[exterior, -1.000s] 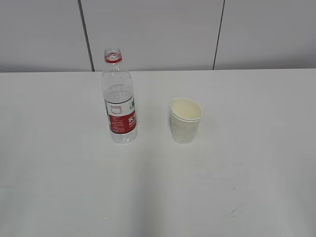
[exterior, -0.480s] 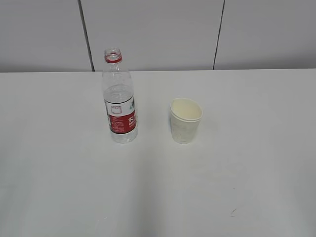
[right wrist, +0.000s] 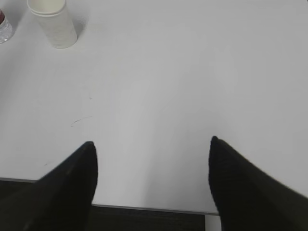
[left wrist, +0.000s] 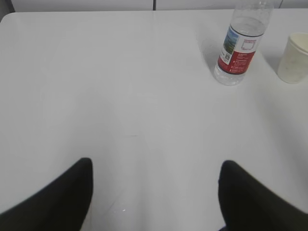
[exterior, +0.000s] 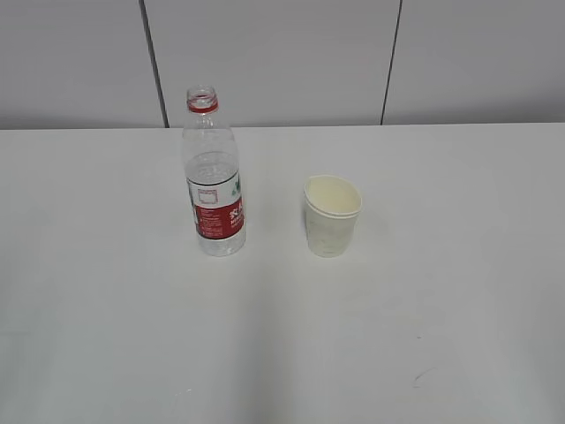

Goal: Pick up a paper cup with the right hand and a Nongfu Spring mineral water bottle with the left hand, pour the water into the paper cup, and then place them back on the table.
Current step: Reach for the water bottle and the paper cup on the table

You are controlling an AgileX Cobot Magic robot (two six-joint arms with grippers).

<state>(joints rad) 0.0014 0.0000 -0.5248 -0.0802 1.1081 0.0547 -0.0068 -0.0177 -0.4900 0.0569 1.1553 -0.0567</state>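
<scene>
Fingers of the left hand (left wrist: 154,192) and the right hand (right wrist: 151,183) stand spread apart, empty, over the near table (exterior: 106,336). Farther off, well clear of both, the Nongfu Spring mineral water bottle (exterior: 213,185) stands upright on the left, uncapped. The paper cup (exterior: 332,215) stands upright near its right.

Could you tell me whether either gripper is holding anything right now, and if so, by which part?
Nothing is held. Both the left gripper and right gripper are open and empty; the bottle and cup stand untouched on the table.
</scene>
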